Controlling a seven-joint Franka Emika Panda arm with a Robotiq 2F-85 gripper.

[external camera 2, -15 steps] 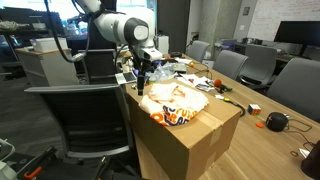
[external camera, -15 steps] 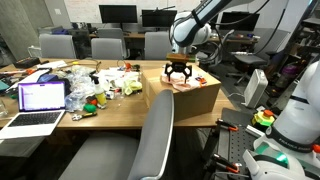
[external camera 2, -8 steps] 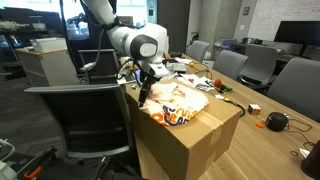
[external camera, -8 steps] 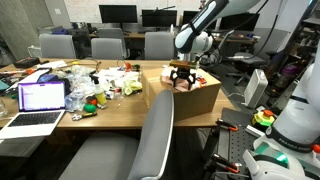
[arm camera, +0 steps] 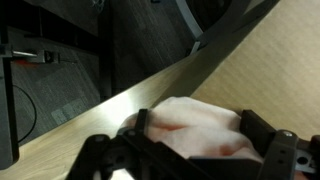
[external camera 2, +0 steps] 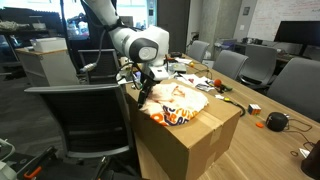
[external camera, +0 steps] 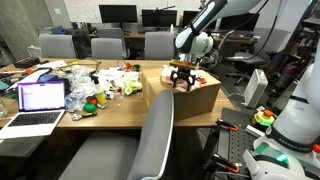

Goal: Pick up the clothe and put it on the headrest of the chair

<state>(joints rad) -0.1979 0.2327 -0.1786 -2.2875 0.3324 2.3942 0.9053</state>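
My tool (external camera: 179, 76) hangs at the end of the arm, pointing down over the top of the cardboard box (external camera: 190, 100). The box stands at one end of the wooden surface (external camera: 110, 108). The clothe (external camera: 186, 84) lies spread over the top of the box, pale pink-peach. In an exterior view its orange-red patch (external camera 2: 170, 117) sits near the box corner closest to the camera.

In that view my tool (external camera 2: 143, 95) is at the edge of the clothe (external camera 2: 178, 102), low over the top of the box (external camera 2: 190, 145) on the side nearest the dark-seated chair.

In the wrist view my two fingers (arm camera: 135, 128) stand wide apart, one on each side of a bunched fold of the clothe (arm camera: 200, 122). The tool (arm camera: 195, 135) is open around the fabric and not clamped on it. I cannot tell whether the pads touch the cloth.

The headrest of the chair (external camera: 160, 100) is the rounded top of the tall, narrow, light-grey back in the foreground of an exterior view. It stands just in front of the surface edge, near the box, and it is bare.

An open laptop (external camera: 38, 98) with a lit screen sits at the far end of the surface from the box. A heap of small colourful items (external camera: 100, 82) lies between the laptop and the box. Squarer-backed grey chairs (external camera: 107, 46) stand behind the surface.
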